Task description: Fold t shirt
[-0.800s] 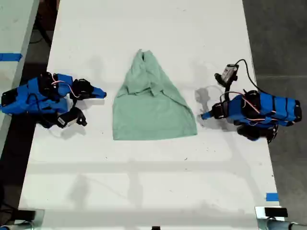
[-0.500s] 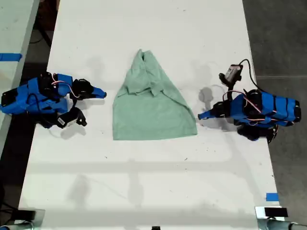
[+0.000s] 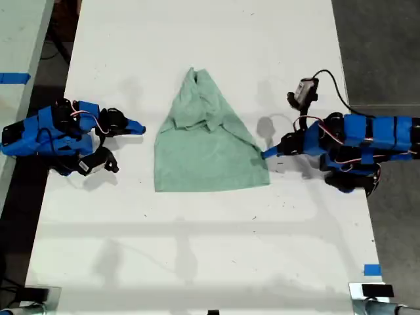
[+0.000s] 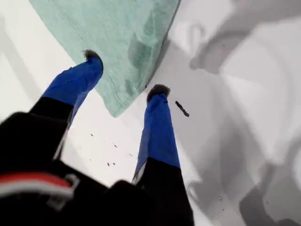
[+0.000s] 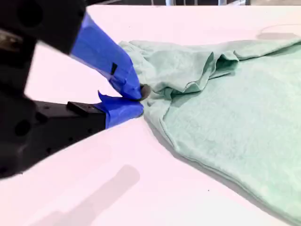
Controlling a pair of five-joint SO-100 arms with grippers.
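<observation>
The pale green t shirt (image 3: 207, 141) lies flat on the white desk (image 3: 210, 249) between the two arms. The first claw (image 4: 126, 74) stands spread, its fingers straddling the shirt's corner. The second claw (image 5: 136, 99) is nearly closed, tips just beside the shirt's crumpled edge, gripping nothing.

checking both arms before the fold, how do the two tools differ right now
My first tool is open; my second tool looks shut. The first straddles a corner of the shirt, while the second sits just beside the shirt's edge, gripping nothing. In the exterior view the first comes in from the right, the second from the left. Both have blue fingers and sit low over the table.
</observation>
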